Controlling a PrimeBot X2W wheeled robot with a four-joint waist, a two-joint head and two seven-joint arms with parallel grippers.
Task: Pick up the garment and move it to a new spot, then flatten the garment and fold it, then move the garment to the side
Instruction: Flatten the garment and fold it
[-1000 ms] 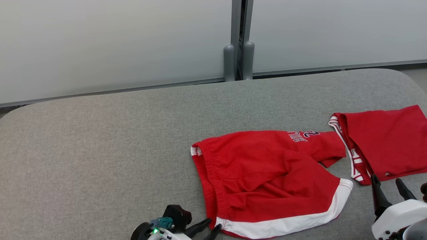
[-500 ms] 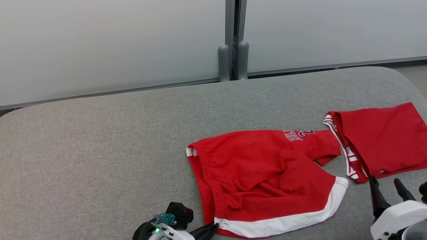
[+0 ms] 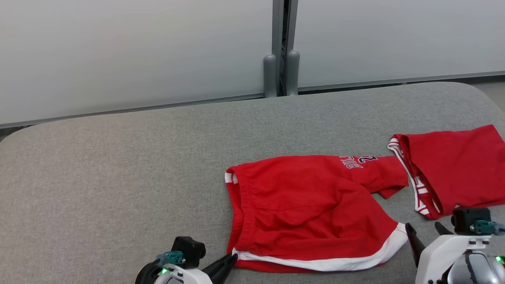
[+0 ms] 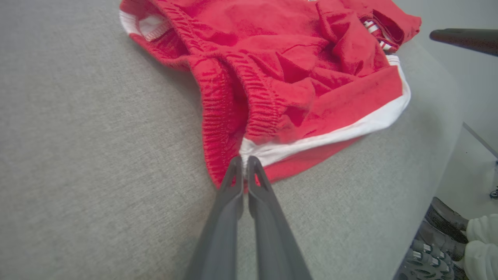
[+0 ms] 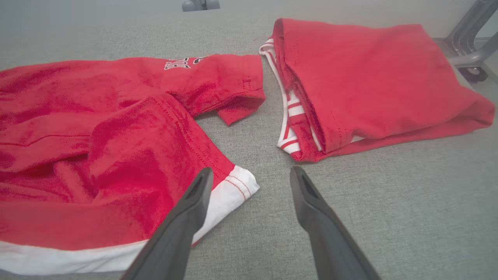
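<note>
With the left gripper [image 4: 243,160] clamped on the waistband corner of the crumpled red white-trimmed fabric shorts [image 3: 311,205], which lie just beside the folded red garment [image 3: 457,165], close the spread-fingered right gripper [image 5: 251,171] on the hem corner nearest that garment.

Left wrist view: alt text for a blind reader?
The left gripper, jaws shut, pinches the near corner of the crumpled red shorts with white trim, which lie on a grey fabric-covered surface.
</note>
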